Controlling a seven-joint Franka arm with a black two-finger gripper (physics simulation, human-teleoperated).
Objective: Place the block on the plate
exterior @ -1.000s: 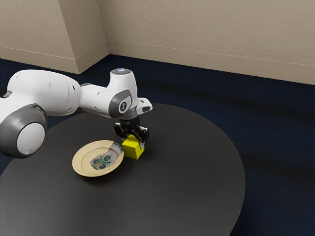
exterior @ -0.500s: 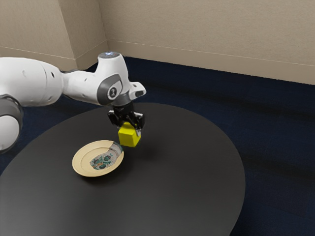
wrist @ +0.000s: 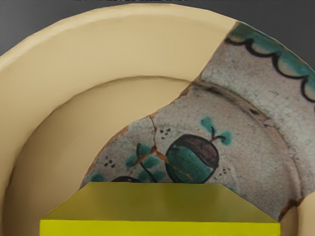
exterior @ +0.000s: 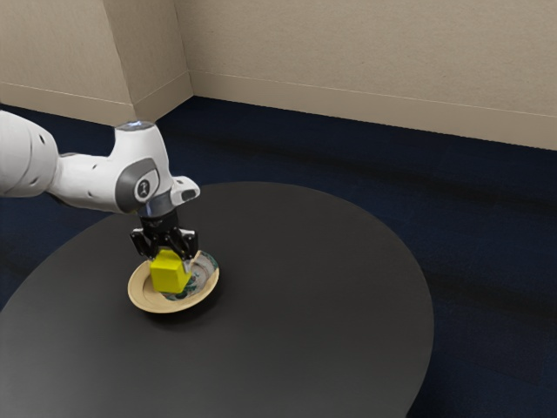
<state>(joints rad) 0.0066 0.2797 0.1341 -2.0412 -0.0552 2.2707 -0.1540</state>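
Black table (exterior: 305,340), jaws snug around block (exterior: 168,277)

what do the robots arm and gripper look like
The arm is glossy white with smooth, rounded links. Near the wrist, a dark grey joint cover bears a small pale marking, and a grey cap tops that section. The gripper is black, angular and two-fingered.

1 block (exterior: 170,274) over 1 plate (exterior: 142,293); plate on table (exterior: 322,305), toward exterior view's left.
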